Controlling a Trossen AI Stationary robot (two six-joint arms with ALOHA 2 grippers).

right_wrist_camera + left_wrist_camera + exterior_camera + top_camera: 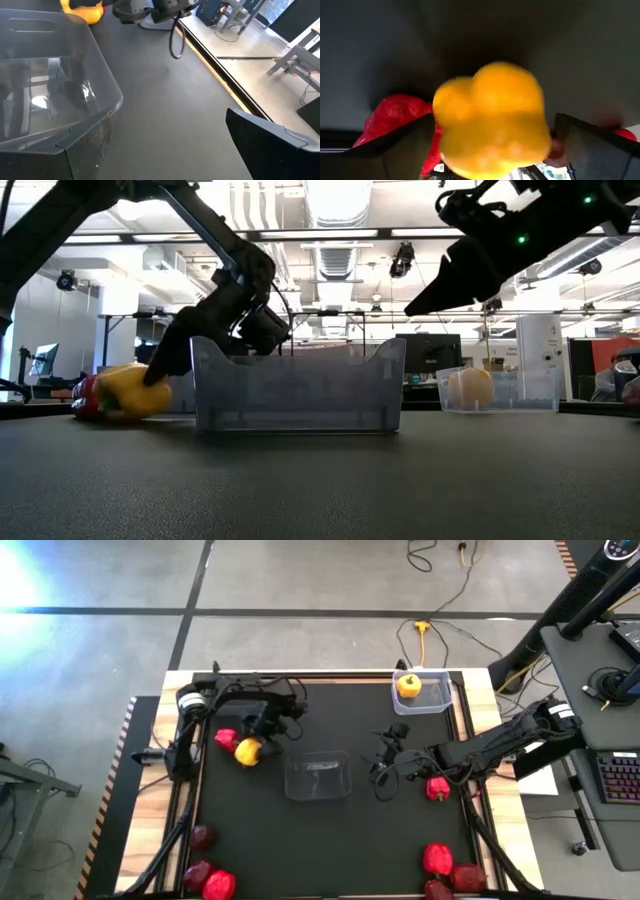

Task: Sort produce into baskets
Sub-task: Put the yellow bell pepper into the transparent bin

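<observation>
At the left jaws: spread either side of the yellow pepper (492,120), fingers (410,147) flanking it, not yet visibly pressing; left gripper (252,740) sits at about 9 o'clock from the table's middle.
Yellow pepper: resting on the black table (330,840), touching a red pepper (226,738) just behind it.
Middle basket: clear tub (318,776) near the table centre, at 3 o'clock from the left gripper, nothing seen inside.
Right jaws: apart, holding nothing; right gripper (388,755) hangs raised at 3 o'clock of the clear tub.
Far basket: tub (424,696) at about 1 o'clock, already holding another yellow pepper (409,686).
Other produce: red pieces (205,875) at 7 o'clock, more red pieces (445,868) at 5 o'clock, one red piece (437,788) under the right arm.
Doing the step well: probably a grasp on the yellow pepper; best closed square across its widest part, lifted straight up to avoid dragging the red neighbour, then carried clear of the tub's rim.
Hard to make out: third basket not found in any view; pepper versus apple among corner pieces unclear; fingertip contact hidden behind the pepper.
</observation>
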